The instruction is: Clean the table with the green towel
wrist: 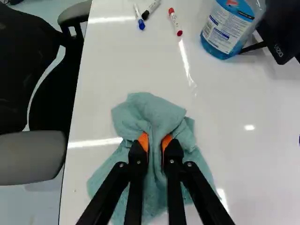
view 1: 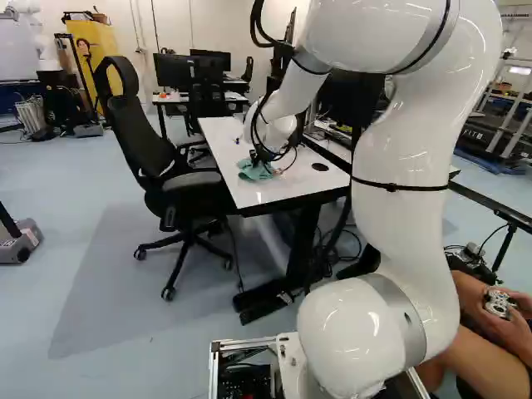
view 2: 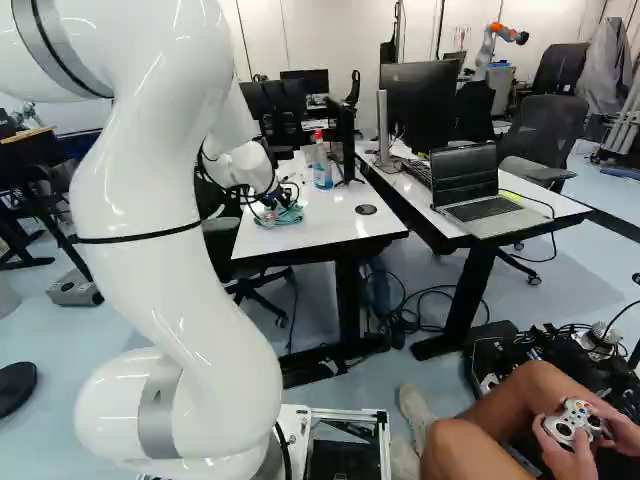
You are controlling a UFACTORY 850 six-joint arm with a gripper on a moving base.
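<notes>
Behind the base, I'm watching the white arm (view 1: pixel 399 158) reaching over to the near part of the white table (wrist: pixel 117 61), its wrist bending downward so that the cloth is meeting the surface. The round black cover (view 2: pixel 366 209) is lying nearer the table's close edge, clear of the cloth. Past it, the green towel (wrist: pixel 152 110) is resting bunched on the tabletop; its gripper (wrist: pixel 155 140) is pinching a raised fold, the orange pads (wrist: pixel 144 140) pressing in from both sides and standing only slightly apart with fabric between them. Gathering the middle like that is leaving the skirts spreading loose around the fingers, which I'm guessing is giving the wipe its width and keeping hard tips off the gloss. Just off the table's left side, the black chair (view 1: pixel 133 125) is waiting, so a sweep running wide that way could be brushing its armrest. Farther along, the spray bottle (wrist: pixel 227 30) is standing upright beside the black stand (wrist: pixel 281 35), and the markers (wrist: pixel 174 21) are lying loose, likely needing a detour or shifting aside.
</notes>
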